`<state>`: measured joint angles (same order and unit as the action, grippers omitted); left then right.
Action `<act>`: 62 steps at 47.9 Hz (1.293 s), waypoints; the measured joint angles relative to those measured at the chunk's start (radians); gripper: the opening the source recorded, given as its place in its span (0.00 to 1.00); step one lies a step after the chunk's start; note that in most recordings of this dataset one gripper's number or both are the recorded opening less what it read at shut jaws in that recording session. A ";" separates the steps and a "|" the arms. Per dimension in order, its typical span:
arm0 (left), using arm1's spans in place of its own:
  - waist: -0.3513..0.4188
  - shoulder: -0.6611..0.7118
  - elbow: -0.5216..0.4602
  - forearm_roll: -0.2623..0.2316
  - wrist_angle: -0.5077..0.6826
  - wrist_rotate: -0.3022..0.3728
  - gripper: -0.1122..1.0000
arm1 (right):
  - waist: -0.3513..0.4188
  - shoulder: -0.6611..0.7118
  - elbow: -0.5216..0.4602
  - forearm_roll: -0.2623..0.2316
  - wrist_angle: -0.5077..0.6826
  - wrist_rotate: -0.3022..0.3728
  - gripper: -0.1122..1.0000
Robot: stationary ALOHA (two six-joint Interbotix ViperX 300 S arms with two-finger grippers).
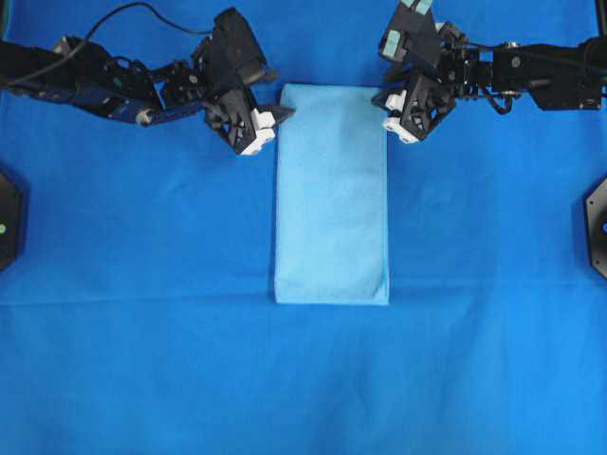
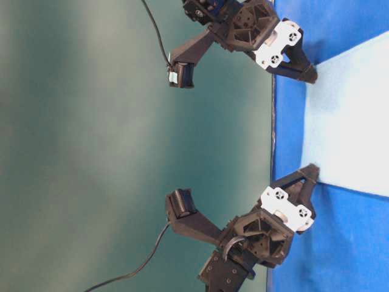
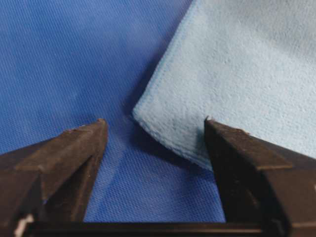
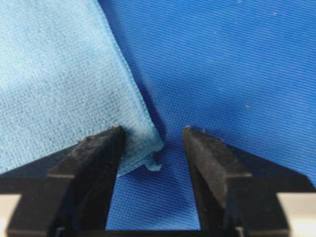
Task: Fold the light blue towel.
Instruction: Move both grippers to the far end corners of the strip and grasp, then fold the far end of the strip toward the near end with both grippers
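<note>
The light blue towel (image 1: 332, 194) lies flat on the table as a tall, narrow rectangle, folded edge toward the near side. My left gripper (image 1: 275, 118) sits at its far left corner, jaws open. In the left wrist view that corner (image 3: 143, 114) lies between the fingertips, and the right finger (image 3: 237, 158) is over the towel (image 3: 237, 69). My right gripper (image 1: 387, 102) stands open at the far right corner. Its left finger (image 4: 94, 163) rests over the towel (image 4: 59, 74), and the layered corner (image 4: 150, 143) pokes into the gap. Neither gripper is clamped on cloth.
A deep royal-blue cloth (image 1: 142, 360) covers the whole table. Both black arms reach in from the far left and far right. Black fixtures sit at the left edge (image 1: 8, 218) and the right edge (image 1: 597, 223). In the table-level view the towel (image 2: 352, 121) shows pale at the right.
</note>
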<state>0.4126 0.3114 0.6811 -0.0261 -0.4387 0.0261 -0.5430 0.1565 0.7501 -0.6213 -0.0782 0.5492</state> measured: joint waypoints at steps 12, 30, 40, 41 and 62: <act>0.000 0.005 -0.003 0.002 0.041 0.078 0.21 | 0.000 0.002 0.012 -0.009 -0.054 -0.003 0.13; -0.002 0.005 -0.012 0.002 0.054 0.109 0.13 | -0.002 0.002 0.026 -0.009 -0.092 0.014 0.13; 0.006 -0.037 -0.034 0.002 0.104 0.132 0.13 | -0.002 -0.025 0.025 -0.008 -0.032 0.018 0.13; 0.006 -0.048 -0.035 0.002 0.110 0.141 0.13 | 0.000 -0.034 0.025 -0.008 -0.025 0.018 0.13; 0.011 -0.114 -0.037 0.002 0.163 0.152 0.13 | 0.012 -0.146 0.025 -0.005 0.061 0.023 0.13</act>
<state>0.4234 0.1979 0.6443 -0.0245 -0.2761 0.1779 -0.5308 0.0107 0.7747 -0.6259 -0.0169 0.5722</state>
